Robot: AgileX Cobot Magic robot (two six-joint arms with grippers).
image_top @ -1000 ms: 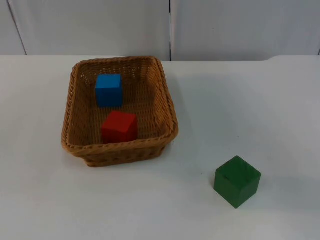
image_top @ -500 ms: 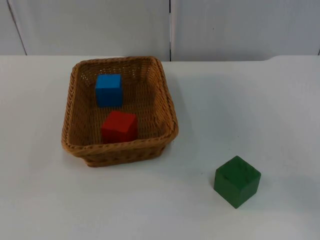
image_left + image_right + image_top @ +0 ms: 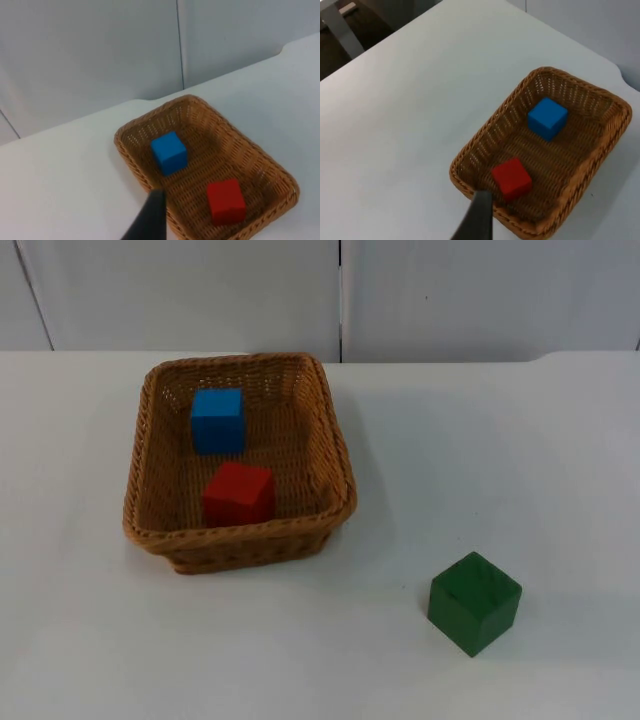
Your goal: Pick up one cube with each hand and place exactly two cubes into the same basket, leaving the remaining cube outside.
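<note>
From the top view, the wicker basket (image 3: 150, 502) sits left of centre on the white table (image 3: 520, 450), with the blue cube (image 3: 218, 419) toward its far side and the red cube (image 3: 239, 493) toward its near side, apart from each other. The green cube (image 3: 474, 602) rests on the table well to the right and nearer, outside the basket. Two in, one out: the task looks finished, so the main risk is any further move, such as an arm fetching the green cube or nudging the basket.

From the left wrist view, the left gripper (image 3: 148, 220) hangs high and well back from the basket with the blue cube (image 3: 169, 153) and the red cube (image 3: 226, 201); whether its claw is spread or pressed together I cannot tell. A drop here could strike the rim.

From the right wrist view, the right gripper (image 3: 477, 217) hangs high and well back from the basket (image 3: 485, 142) and the red cube (image 3: 510, 176), the blue cube (image 3: 547, 118) beyond. Its claw state I cannot tell either.
</note>
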